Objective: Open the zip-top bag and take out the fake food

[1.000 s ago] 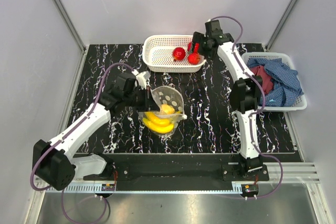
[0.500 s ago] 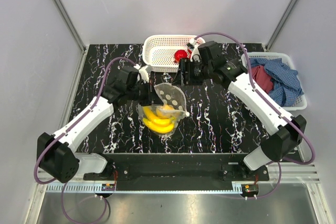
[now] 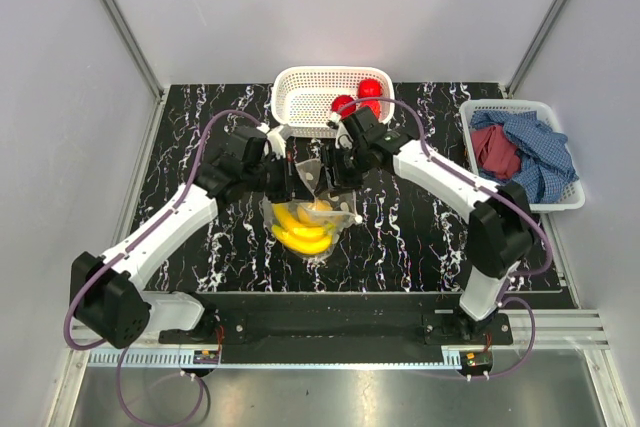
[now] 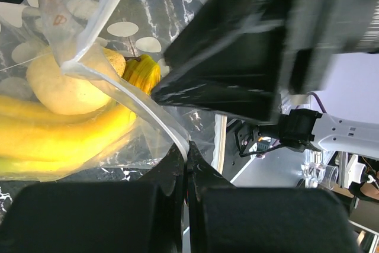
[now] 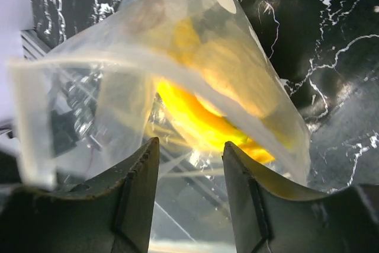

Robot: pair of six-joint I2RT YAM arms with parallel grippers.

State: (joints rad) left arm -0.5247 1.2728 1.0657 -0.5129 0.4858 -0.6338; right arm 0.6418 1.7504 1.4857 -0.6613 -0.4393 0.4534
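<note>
Two arms (image 3: 180, 222) (image 3: 445, 175) reach inward to zip-top bag (image 3: 318, 209) | left tool (image 4: 186, 165) pinching its rim | right tool (image 5: 190, 144) spread

From overhead, the mouth of the clear polka-dotted zip-top bag (image 3: 322, 209) lies under the left pincer (image 3: 291, 179) and the right pincer (image 3: 326, 175), and the fingertips show there. The film veils the yellow plastic banana bunch (image 3: 300, 230) and covers most of the round yellow-orange plastic fruit (image 3: 319, 208). One red plastic fruit (image 3: 343, 103) in the white mesh basket (image 3: 290, 97) is half behind the right arm. In the left wrist view the right pincer is a dark blur and the bananas run off the left edge. In the right wrist view the bag is smeared and its contents are a yellow blur. The fingers there are cut by the bottom edge, and whether they touch the film cannot be told.
</note>
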